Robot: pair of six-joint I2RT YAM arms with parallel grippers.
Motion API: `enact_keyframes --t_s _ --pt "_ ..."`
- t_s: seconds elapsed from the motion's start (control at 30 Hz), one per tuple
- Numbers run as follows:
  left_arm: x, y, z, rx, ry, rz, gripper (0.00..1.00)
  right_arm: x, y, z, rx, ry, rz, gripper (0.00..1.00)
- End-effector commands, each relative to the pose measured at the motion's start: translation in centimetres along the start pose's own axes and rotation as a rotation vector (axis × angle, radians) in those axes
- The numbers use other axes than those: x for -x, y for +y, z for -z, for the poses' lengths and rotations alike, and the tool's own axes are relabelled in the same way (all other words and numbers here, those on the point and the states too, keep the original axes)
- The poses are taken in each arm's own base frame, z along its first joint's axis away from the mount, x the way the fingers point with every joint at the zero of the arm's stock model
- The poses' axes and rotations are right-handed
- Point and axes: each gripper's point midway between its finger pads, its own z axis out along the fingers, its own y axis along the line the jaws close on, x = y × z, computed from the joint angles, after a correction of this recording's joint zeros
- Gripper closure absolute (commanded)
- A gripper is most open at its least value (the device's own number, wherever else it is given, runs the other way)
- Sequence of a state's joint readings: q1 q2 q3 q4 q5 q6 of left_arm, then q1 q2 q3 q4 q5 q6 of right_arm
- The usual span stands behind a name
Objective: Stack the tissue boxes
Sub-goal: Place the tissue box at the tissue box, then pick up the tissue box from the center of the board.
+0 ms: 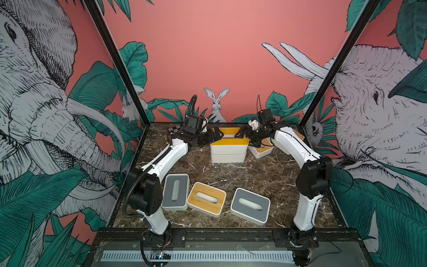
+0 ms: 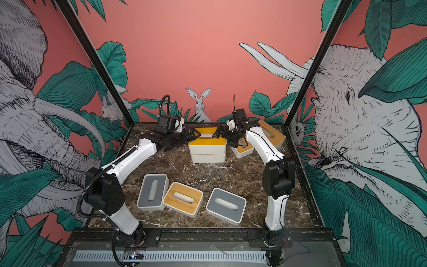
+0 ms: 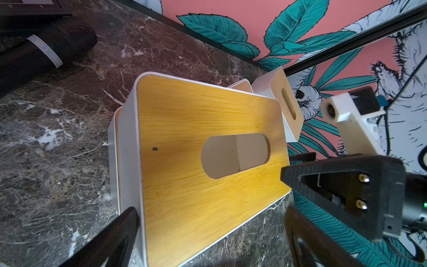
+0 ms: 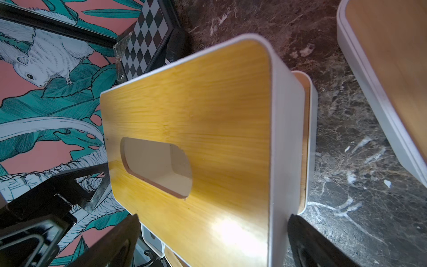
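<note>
bamboo-lidded white tissue box (image 1: pixel 228 141) sits offset on a matching lower box (image 1: pixel 228 158); left hand (image 1: pixel 216 136) and right hand (image 1: pixel 240 134) flank it, open; a careless brush could slide it off.

Pink wall (image 1: pixel 208 57) at twelve o'clock, rabbit (image 1: pixel 217 104) painted low on it. Elephant (image 1: pixel 34 104) at nine, rhino at three, green leaves (image 1: pixel 97 87) all round. Dark marble top (image 1: pixel 231 175) below, black posts (image 1: pixel 111 53) rising.
</note>
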State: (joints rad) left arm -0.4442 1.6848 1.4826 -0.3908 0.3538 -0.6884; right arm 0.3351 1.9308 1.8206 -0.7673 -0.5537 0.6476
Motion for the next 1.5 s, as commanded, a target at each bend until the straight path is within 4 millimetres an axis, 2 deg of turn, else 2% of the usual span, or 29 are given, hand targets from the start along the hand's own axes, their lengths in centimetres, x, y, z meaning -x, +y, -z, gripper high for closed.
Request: enact_keyframes --t_s 0.0,0.2,0.5,0.73,0.9,1.0,1.17,1.33,1.47 --pt "0.4 -1.9 1.8 -0.048 -0.032 -0.022 0.01 0.4 1.1 0.7 0.003 -0.032 0.022 0.0" --pt "1.1 -2.1 2.5 -0.03 -0.05 -0.036 0.01 1.6 0.0 2.5 -0.033 -0.091 -0.003 0.01" --pt "1.9 -2.5 4.9 -0.029 -0.081 -0.055 0.0 1.9 -1.4 4.8 -0.091 -0.132 0.0 0.01" --pt "2.1 -2.4 9.7 -0.008 -0.144 -0.108 0.0 2.2 -3.1 8.3 -0.152 -0.208 0.002 0.0" --pt "1.1 -2.2 13.5 0.042 -0.177 -0.178 0.0 2.6 -4.6 10.8 -0.209 -0.264 -0.018 0.01" --pt "0.2 -2.0 15.4 0.061 -0.191 -0.206 0.0 2.9 -6.4 12.5 -0.281 -0.298 -0.048 0.01" --pt "-1.4 -1.0 17.4 0.093 -0.218 -0.206 0.0 3.9 -10.9 16.0 -0.387 -0.374 -0.171 0.01" --pt "-2.1 -1.8 18.0 0.026 -0.226 -0.195 0.0 4.3 -16.9 19.3 -0.567 -0.432 -0.351 0.0" --pt "-2.1 -2.2 17.7 -0.002 -0.225 -0.179 0.0 4.1 -20.2 20.1 -0.612 -0.47 -0.55 0.01"
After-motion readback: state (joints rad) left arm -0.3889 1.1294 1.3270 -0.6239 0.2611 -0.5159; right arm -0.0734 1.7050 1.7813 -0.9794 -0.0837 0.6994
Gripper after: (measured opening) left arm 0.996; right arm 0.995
